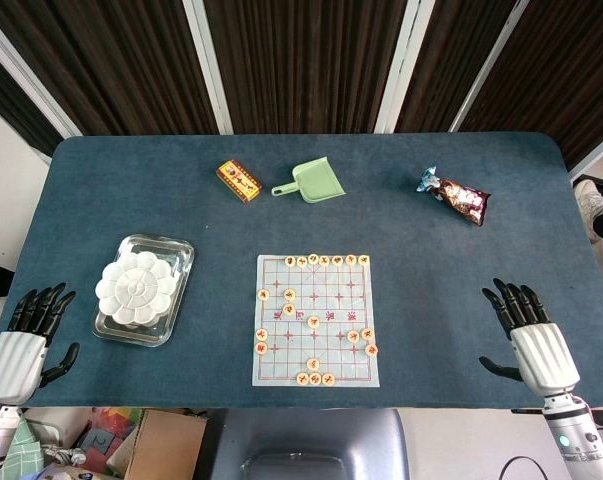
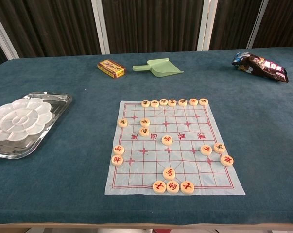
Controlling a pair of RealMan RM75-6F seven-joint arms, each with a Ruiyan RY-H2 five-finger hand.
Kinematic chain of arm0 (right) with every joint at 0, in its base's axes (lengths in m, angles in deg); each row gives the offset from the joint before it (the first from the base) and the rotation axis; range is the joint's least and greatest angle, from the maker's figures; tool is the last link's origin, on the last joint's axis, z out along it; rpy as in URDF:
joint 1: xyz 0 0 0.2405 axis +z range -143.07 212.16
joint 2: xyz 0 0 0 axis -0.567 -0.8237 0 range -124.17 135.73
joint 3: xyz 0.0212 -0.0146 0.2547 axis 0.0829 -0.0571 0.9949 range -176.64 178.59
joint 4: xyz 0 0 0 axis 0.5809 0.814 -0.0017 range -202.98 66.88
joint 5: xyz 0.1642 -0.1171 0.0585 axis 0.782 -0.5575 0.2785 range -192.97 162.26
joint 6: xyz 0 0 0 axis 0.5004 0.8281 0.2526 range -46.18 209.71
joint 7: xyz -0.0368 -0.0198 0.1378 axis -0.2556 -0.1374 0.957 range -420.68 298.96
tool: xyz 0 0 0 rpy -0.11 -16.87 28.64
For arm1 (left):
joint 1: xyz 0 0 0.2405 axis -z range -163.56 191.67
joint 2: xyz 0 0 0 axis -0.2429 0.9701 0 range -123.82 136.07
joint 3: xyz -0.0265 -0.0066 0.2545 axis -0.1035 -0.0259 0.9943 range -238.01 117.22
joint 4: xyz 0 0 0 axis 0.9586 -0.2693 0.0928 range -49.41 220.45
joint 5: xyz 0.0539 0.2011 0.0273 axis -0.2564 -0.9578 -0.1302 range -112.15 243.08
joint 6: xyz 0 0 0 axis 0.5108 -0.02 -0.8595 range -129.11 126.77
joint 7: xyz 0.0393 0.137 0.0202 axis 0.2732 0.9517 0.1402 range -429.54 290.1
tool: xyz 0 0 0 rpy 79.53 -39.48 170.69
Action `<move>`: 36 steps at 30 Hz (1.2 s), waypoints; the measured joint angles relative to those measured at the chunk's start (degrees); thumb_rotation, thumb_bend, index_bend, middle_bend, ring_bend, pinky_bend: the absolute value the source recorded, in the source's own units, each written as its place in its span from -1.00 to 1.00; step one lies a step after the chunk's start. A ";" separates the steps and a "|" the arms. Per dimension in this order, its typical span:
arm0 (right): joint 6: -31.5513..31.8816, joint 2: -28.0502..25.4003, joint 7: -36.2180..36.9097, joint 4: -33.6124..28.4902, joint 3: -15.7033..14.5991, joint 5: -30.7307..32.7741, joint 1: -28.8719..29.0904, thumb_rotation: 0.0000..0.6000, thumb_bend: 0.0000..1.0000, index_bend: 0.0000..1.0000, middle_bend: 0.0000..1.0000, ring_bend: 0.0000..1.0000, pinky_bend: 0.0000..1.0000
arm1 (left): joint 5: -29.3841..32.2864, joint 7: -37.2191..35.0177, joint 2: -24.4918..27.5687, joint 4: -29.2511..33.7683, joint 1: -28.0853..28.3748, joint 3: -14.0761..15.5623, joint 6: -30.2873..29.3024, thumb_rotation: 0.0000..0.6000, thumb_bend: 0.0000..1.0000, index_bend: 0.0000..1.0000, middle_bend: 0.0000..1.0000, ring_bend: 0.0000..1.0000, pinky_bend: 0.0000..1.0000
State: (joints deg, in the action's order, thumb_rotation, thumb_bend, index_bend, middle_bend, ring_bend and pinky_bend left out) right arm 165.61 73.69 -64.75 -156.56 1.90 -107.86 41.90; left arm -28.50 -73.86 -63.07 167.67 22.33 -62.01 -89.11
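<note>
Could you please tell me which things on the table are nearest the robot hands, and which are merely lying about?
Nearest the hands:
left robot hand, open
right robot hand, open
white palette in metal tray, nearest the left one
chess board with round pieces

Lying about:
small yellow box
green dustpan
snack packet

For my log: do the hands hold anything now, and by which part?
Nothing is held. The left hand and right hand are held open above the table's edges.
</note>
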 measured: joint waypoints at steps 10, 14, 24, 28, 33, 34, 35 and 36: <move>0.63 0.39 2.92 2.34 -1.69 -2.81 -0.16 1.00 -0.82 -0.95 -1.00 -1.00 -1.00 | -0.63 0.52 -0.05 0.59 0.07 0.44 -0.48 1.00 -0.20 -1.00 -1.00 -1.00 -1.00; -2.88 0.72 3.42 2.08 -0.22 -3.05 3.40 1.00 -0.81 -0.74 -1.00 -1.00 -1.00 | -0.93 -0.35 0.06 0.73 0.38 0.53 -0.40 1.00 -0.20 -1.00 -1.00 -1.00 -1.00; -22.92 4.58 -6.95 0.08 9.55 9.77 18.88 1.00 -0.67 -0.42 -1.00 -1.00 -1.00 | 0.66 -1.22 0.75 0.79 0.51 0.08 -0.09 1.00 -0.20 -1.00 -1.00 -1.00 -1.00; -27.90 9.79 -11.82 3.20 12.66 16.05 25.05 1.00 -0.58 -0.27 -1.00 -1.00 -1.00 | 1.33 -1.25 0.90 0.82 0.33 -0.36 -0.42 1.00 -0.20 -1.00 -1.00 -1.00 -1.00; -31.79 16.45 -14.65 10.49 14.96 20.55 30.92 1.00 -0.46 -0.07 -0.97 -1.00 -1.00 | 1.10 -2.22 1.28 0.49 -0.06 0.20 -0.73 1.00 -0.20 -1.00 -1.00 -1.00 -1.00; -32.24 17.54 -14.98 11.89 15.18 20.95 31.75 1.00 -0.43 -0.03 -0.95 -1.00 -1.00 | 1.14 -2.32 1.29 0.43 -0.04 0.22 -0.61 1.00 -0.20 -1.00 -1.00 -1.00 -1.00; -32.68 18.62 -15.28 13.31 15.37 21.37 32.41 1.00 -0.41 0.01 -0.93 -1.00 -1.00 | 1.22 -2.39 1.30 0.38 0.00 0.22 -0.46 1.00 -0.20 -1.00 -1.00 -1.00 -1.00; -33.31 20.03 -15.61 15.22 15.58 21.96 33.22 1.00 -0.40 0.02 -0.93 -1.00 -1.00 | 1.35 -2.47 1.30 0.33 0.07 0.21 -0.23 1.00 -0.20 -1.00 -1.00 -1.00 -1.00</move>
State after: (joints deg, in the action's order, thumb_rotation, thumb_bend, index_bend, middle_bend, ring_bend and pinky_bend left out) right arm 132.30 93.72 -80.36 -141.34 17.49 -85.90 75.12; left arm -27.16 -76.33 -61.77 168.01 22.41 -61.80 -89.34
